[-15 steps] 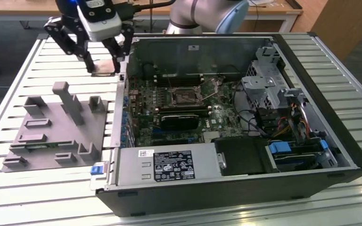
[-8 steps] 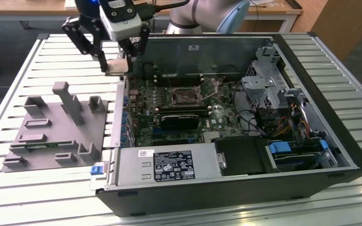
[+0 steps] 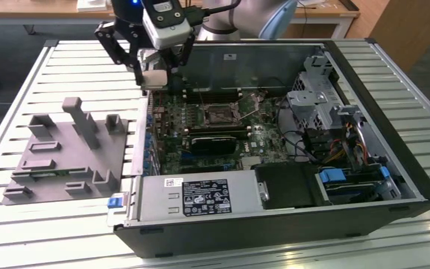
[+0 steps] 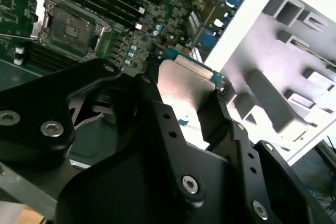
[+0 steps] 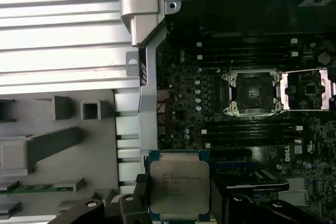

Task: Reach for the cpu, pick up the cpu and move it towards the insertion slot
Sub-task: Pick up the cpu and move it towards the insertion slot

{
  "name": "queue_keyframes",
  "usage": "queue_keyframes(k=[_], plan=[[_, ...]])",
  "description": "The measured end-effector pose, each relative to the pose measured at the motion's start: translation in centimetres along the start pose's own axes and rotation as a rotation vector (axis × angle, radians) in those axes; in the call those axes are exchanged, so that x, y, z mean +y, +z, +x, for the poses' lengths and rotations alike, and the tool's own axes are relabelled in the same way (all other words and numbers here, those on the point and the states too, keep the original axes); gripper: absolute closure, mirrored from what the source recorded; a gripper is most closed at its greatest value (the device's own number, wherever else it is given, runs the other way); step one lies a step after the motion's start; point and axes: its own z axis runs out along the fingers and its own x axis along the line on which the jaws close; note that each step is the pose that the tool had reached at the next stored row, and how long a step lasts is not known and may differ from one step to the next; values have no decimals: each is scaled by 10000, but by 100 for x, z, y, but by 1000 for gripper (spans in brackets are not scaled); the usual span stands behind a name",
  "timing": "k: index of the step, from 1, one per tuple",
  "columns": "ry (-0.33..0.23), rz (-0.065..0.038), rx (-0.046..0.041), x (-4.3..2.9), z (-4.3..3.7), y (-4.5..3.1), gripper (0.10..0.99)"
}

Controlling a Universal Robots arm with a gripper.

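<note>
My gripper (image 3: 155, 79) is shut on the cpu (image 3: 154, 77), a small pale square chip held above the open computer case's edge at the exterior view's left. In both wrist views the cpu (image 5: 179, 184) (image 4: 181, 90) sits between the black fingers (image 5: 137, 195), silvery top showing, with the gripper (image 5: 179, 199) (image 4: 184, 106) closed around it. The insertion slot (image 3: 219, 115) lies on the motherboard toward the exterior view's right of the gripper, its shiny frame open around a dark centre (image 5: 252, 93) (image 4: 71, 27). The cpu hangs above the board, apart from the slot.
A grey plastic fixture (image 3: 65, 151) with upright blocks lies on the slatted table (image 3: 73, 61) beside the case. Inside the case are a black card (image 3: 215, 143), a power supply (image 3: 200, 196), drive cages (image 3: 323, 103) and cables. The case wall (image 5: 144, 19) runs between fixture and motherboard.
</note>
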Motion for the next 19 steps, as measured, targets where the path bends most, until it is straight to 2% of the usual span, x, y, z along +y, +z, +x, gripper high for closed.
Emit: queue_keyframes(k=[19], plan=[[147,-2,0,176,-473,74,541]])
